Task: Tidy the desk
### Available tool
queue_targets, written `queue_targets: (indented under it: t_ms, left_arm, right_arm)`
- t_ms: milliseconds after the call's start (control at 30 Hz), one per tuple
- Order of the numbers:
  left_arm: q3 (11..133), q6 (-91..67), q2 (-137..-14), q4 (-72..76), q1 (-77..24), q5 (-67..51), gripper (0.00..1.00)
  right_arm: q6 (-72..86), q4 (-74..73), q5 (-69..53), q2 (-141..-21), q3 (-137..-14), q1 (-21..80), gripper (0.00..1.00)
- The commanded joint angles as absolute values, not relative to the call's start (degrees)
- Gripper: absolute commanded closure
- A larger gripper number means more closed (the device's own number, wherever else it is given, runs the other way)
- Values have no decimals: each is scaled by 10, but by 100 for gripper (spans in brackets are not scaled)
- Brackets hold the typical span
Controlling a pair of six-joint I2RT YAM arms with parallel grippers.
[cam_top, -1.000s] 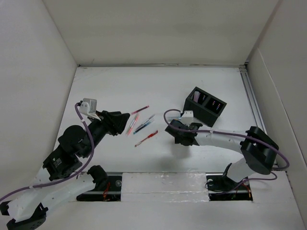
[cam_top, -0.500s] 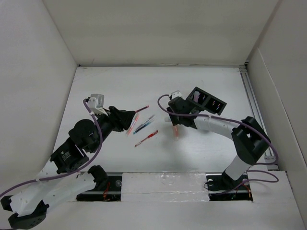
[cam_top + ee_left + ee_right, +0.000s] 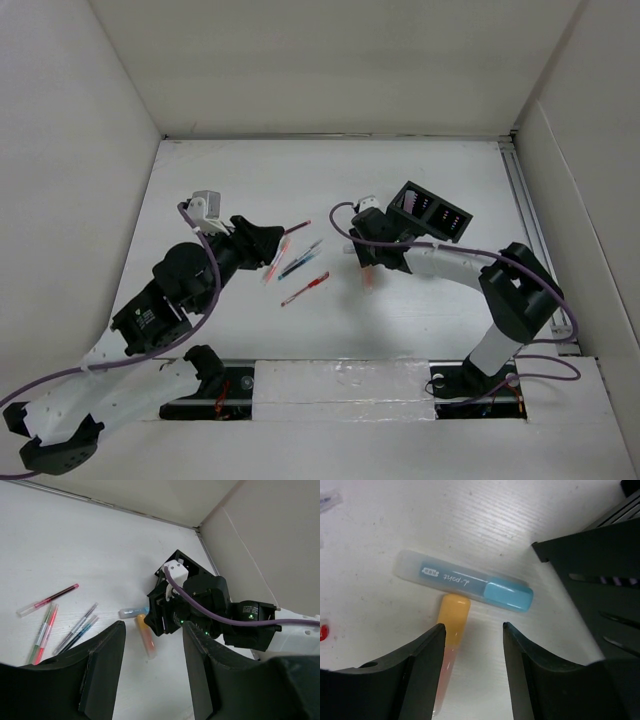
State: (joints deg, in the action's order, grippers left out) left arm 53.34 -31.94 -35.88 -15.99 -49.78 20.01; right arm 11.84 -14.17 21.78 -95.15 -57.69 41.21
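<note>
Organizer (image 3: pixel 590 565) on desk (image 3: pixel 380 530) runs past wrist view's edge.

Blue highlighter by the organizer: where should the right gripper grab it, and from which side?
Likely from above, jaws across the blue highlighter near its blue cap: it lies flat, and the orange highlighter butts its mid-barrel.

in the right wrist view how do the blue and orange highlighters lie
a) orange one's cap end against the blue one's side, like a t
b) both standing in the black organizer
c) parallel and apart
A: the orange highlighter has its capped end against the side of the blue highlighter, which lies crosswise to it, and both are flat on the desk.
</note>
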Motion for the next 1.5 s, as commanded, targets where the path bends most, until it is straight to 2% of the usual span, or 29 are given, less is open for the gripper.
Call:
queue_targets:
  t_ms: [0,233,567,667,800,933,967,1100,1233,1467]
  left_arm:
    - [555,-311,-366,-136,-500,207,55]
    - [562,-283,-377,-126,-500,202,55]
    - [566,-251,-388,-110,-500,198,55]
    - [566,-245,-390,-105,-500,200,54]
    - [566,-243,-394,-104,-500,200,55]
    - [563,-249,-396,-100,-500,203,54]
    - [561,-251,-399,-94,-500,206,54]
    - [560,-258,-410,-82,-500,207,54]
    - [568,-268,-435,-65,-500,202,54]
    - [569,-297,-459,-34,-500,179,56]
  right_arm:
    - [148,-102,207,-939,-563,422,45]
    - [163,-91,199,-963,-563,422,41]
    - [190,-98,192,-1002,-585,423,48]
    - [197,-97,191,-1006,-579,423,56]
    - [207,-107,191,-998,-567,433,78]
    - [211,-117,190,-955,-546,447,86]
    - [202,-115,184,-912,-537,453,89]
    - [173,-120,184,-840,-539,454,92]
    - [77,-111,176,-765,-588,423,95]
    - [-98,-52,65,-732,-664,279,95]
